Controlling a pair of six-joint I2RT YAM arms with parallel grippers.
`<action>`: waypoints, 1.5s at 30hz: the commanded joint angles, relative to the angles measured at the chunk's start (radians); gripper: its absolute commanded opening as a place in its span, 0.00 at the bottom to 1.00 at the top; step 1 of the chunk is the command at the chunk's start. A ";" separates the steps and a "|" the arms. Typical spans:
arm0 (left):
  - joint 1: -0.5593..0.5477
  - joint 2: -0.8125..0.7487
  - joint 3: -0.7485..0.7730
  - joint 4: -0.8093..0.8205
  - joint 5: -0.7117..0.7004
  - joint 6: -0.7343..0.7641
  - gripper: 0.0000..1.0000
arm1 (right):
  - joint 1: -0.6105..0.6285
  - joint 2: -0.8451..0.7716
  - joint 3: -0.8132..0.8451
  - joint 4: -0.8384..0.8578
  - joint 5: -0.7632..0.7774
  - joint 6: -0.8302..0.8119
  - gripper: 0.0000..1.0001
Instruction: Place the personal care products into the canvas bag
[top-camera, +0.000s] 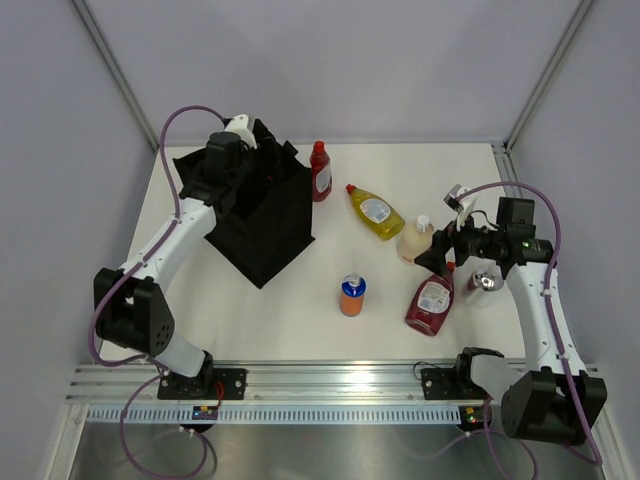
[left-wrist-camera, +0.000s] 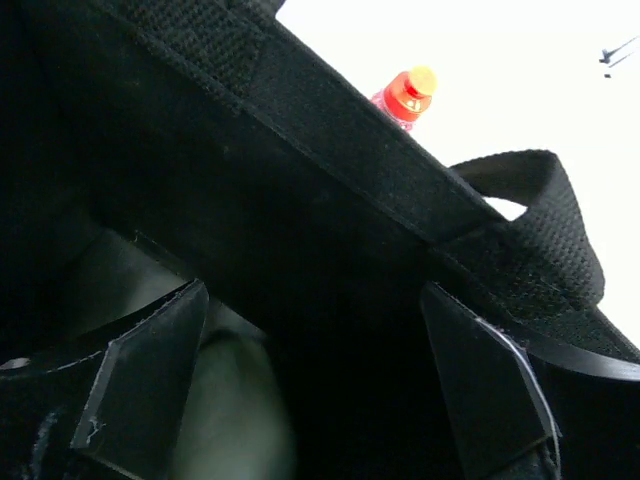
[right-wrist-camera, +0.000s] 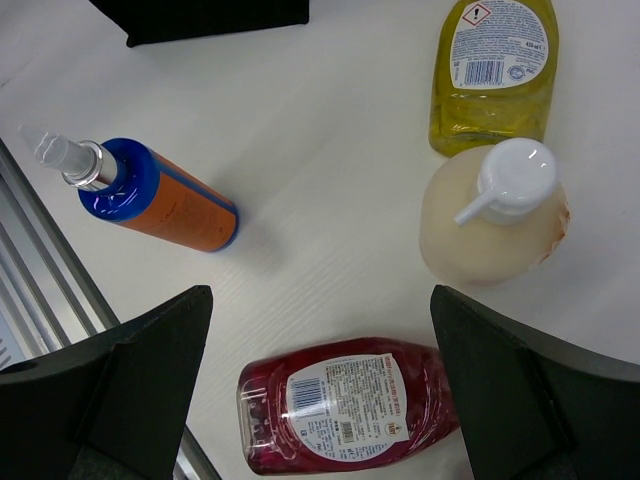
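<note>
The black canvas bag (top-camera: 262, 220) stands at the back left. My left gripper (top-camera: 236, 172) hangs over its open top. In the left wrist view the gripper (left-wrist-camera: 312, 335) is open and empty inside the bag (left-wrist-camera: 330, 170), with a dim pale shape (left-wrist-camera: 235, 400) by its left finger. The small red bottle (top-camera: 320, 170) stands just right of the bag and shows over the rim (left-wrist-camera: 405, 97). My right gripper (top-camera: 442, 252) is open above the lying maroon bottle (right-wrist-camera: 345, 405), near the cream bottle (right-wrist-camera: 495, 215), the yellow bottle (right-wrist-camera: 495, 70) and the orange bottle (right-wrist-camera: 160, 195).
A silvery can (top-camera: 485, 282) stands right of the maroon bottle (top-camera: 431, 300), under my right arm. The orange bottle (top-camera: 352, 295) stands at the table's middle front. An aluminium rail (top-camera: 330, 380) runs along the near edge. White walls close the back and sides.
</note>
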 joint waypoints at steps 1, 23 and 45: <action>-0.005 -0.041 0.050 0.062 0.038 0.019 0.94 | -0.001 0.003 -0.006 -0.004 0.010 -0.027 0.99; -0.005 -0.725 -0.156 -0.191 0.124 0.062 0.99 | 0.114 0.106 0.013 0.283 0.449 0.309 1.00; -0.005 -0.988 -0.482 -0.061 0.498 -0.131 0.99 | 0.209 0.427 0.088 0.386 0.578 0.337 1.00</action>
